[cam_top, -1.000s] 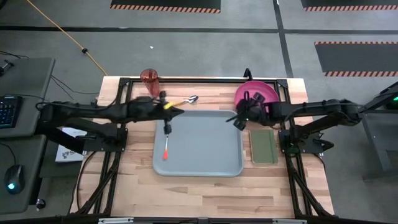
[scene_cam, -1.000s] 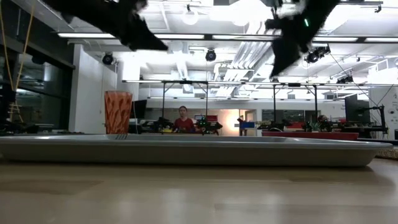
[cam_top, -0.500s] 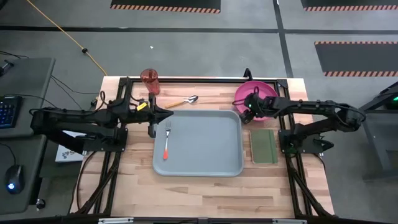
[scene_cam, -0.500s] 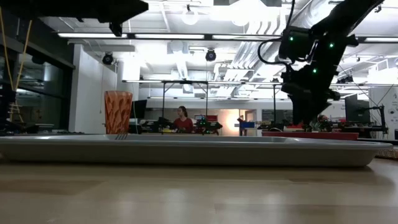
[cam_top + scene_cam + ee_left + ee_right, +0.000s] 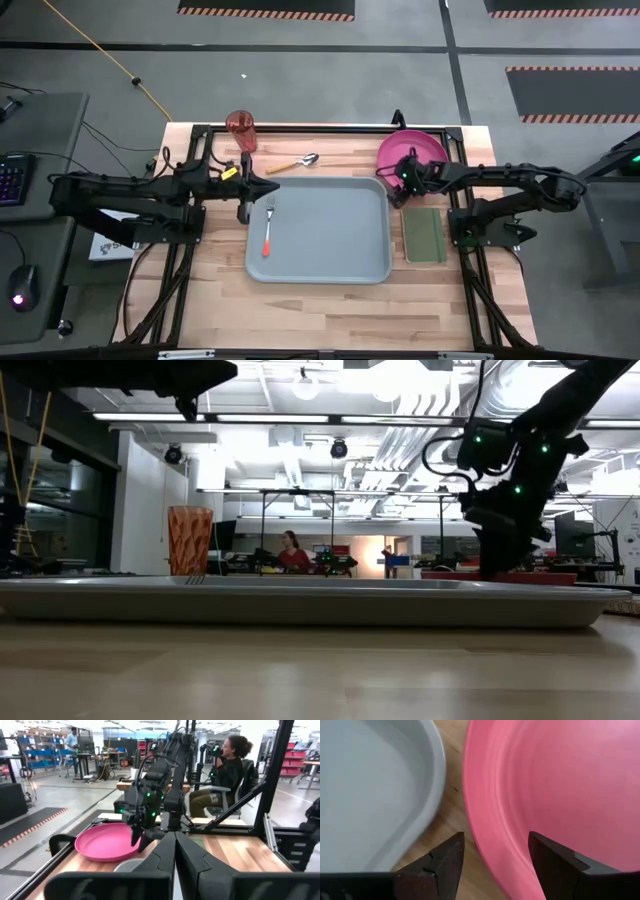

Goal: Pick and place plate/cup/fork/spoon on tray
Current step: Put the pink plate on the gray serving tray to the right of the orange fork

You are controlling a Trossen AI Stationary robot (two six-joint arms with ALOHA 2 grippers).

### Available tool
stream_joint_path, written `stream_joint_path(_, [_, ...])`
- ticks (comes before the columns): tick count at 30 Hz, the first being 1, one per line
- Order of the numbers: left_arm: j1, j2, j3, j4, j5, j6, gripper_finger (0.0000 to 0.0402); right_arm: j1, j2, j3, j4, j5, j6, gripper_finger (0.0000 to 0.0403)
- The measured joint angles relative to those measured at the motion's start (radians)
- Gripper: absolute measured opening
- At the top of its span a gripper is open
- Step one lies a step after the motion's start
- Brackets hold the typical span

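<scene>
- Plate (image 5: 418, 152): pink, on the table at the far right corner of the tray (image 5: 340, 250), just off the tray's rim. Right claw (image 5: 403, 180) is down over the plate's near-left rim.
- Right claw: fingers spread, one finger (image 5: 445, 865) outside the plate's rim, over the strip of wood between plate and tray, the other (image 5: 555, 865) inside over the pink surface. Rim sits between them, not clamped.
- Low view: right claw (image 5: 503, 565) hangs right down at plate level, behind the tray's far edge.
- Green pad (image 5: 424, 234): on the table just nearer than the right claw, beside the tray's right side.
- Left claw (image 5: 272, 172): over the tray's far-left corner, fingers pressed together, clenched on nothing.
- Fork (image 5: 268, 228): orange handle, lying in the tray just nearer than the left claw, not touching it.
- Spoon (image 5: 295, 162): on the table just beyond the left claw, past the tray's far rim.
- Cup (image 5: 240, 129): upright at the table's far edge, beyond the left claw and further left, apart from it.
</scene>
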Motion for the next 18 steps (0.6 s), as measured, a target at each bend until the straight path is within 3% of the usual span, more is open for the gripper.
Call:
stream_joint_path(10, [-0.015, 0.0, 0.0, 0.006, -0.002, 0.009, 0.0, 0.0, 0.0, -0.075, 0.07, 0.039, -0.001, 0.0198])
stream_joint_path(14, [-0.015, 0.0, 0.0, 0.026, -0.002, -0.012, 0.0, 0.0, 0.001, -0.081, 0.072, 0.083, 0.023, 0.0146])
stream_joint_path(18, [-0.015, 0.0, 0.0, 0.034, -0.002, -0.026, 0.0, 0.001, 0.0, -0.081, 0.112, 0.108, 0.009, 0.0059])
